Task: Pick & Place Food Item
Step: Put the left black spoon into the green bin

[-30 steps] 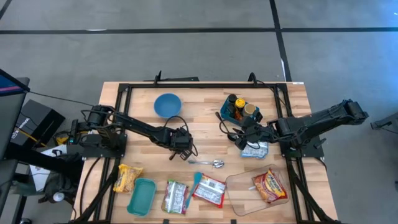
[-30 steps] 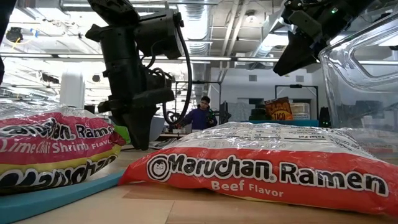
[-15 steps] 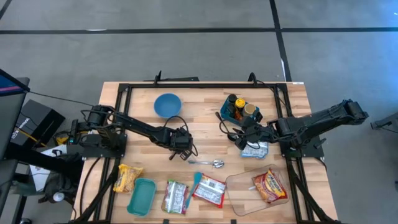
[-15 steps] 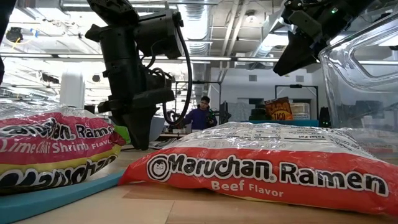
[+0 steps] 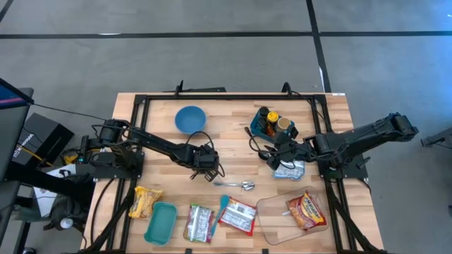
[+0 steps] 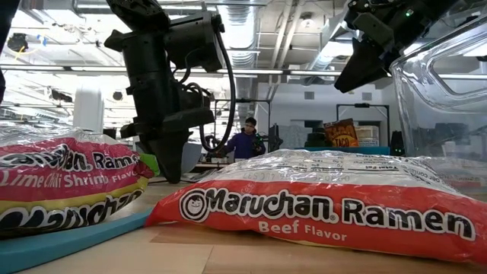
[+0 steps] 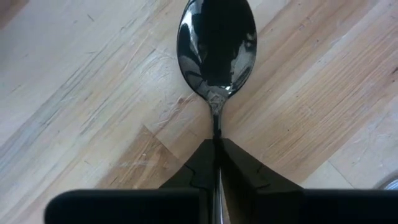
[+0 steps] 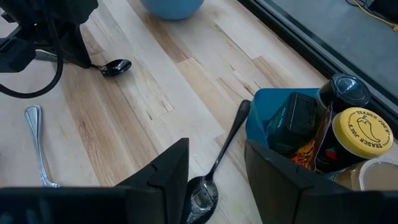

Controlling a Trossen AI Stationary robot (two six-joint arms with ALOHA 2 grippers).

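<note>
- Food packets are all on the table and no gripper is holding one. On the left side lies a yellow snack bag [image 5: 143, 201] next to a teal tray [image 5: 161, 222].
- Near the front edge lie two ramen packets. One is lime chili shrimp [image 6: 61, 186] and one is beef flavor [image 6: 319, 205].
- The left gripper [image 7: 216, 146] is down at the middle of the table. Its fingers were a bit apart a second ago. Now they are squeezed shut on the thin handle of a black spoon [image 7: 216, 46]. The spoon's round end lies flat on the wood.
- That is the only new thing. The arms have not moved.
- I think this means the left arm is about to lift a spoon, not food. The food job is not started yet.
- A silver spoon [image 5: 236, 185] lies just beside that gripper. A blue bowl [image 5: 190, 118] sits farther back.
- The right gripper [image 5: 270, 152] hangs over the table with its fingers partly apart and nothing between them. A second black spoon [image 8: 235, 121] lies under it, near a blue bin [image 8: 261, 124] of bottles.
- A silver packet [image 5: 289, 169] lies beside the right gripper.
- On the right, one ramen packet [image 5: 305, 210] sits in a clear tub [image 5: 272, 212].
</note>
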